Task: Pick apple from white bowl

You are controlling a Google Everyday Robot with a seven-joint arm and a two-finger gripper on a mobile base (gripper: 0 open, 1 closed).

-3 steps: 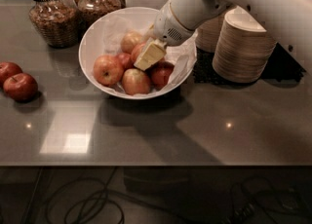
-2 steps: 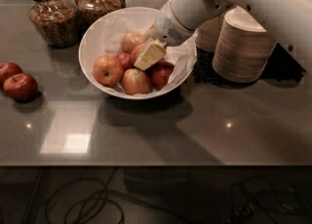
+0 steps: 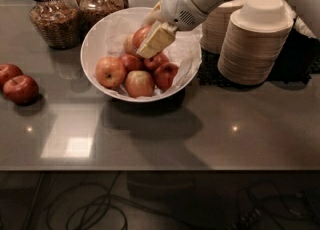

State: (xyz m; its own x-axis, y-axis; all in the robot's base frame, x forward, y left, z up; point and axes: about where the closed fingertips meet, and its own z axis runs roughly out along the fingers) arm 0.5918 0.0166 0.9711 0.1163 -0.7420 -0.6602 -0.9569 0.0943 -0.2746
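Observation:
The white bowl (image 3: 100,34), lined with crinkled paper, stands at the back middle of the counter and holds several apples. My gripper (image 3: 148,45) reaches in from the upper right, over the bowl's back half. It is shut on a reddish-orange apple (image 3: 140,35) and holds it just above the other apples. A cream-coloured finger (image 3: 157,38) covers the apple's right side. A paler apple (image 3: 129,45) sits behind it. More reddish apples (image 3: 110,72) lie at the bottom of the bowl.
Two dark red apples (image 3: 20,88) lie on the counter at the left. Glass jars (image 3: 50,16) stand behind the bowl at the left. Stacks of beige disposable bowls (image 3: 257,39) stand close on the right, on a dark mat.
My gripper has risen from among the apples, bringing the reddish-orange apple up with it. The other apples stay in the bowl.

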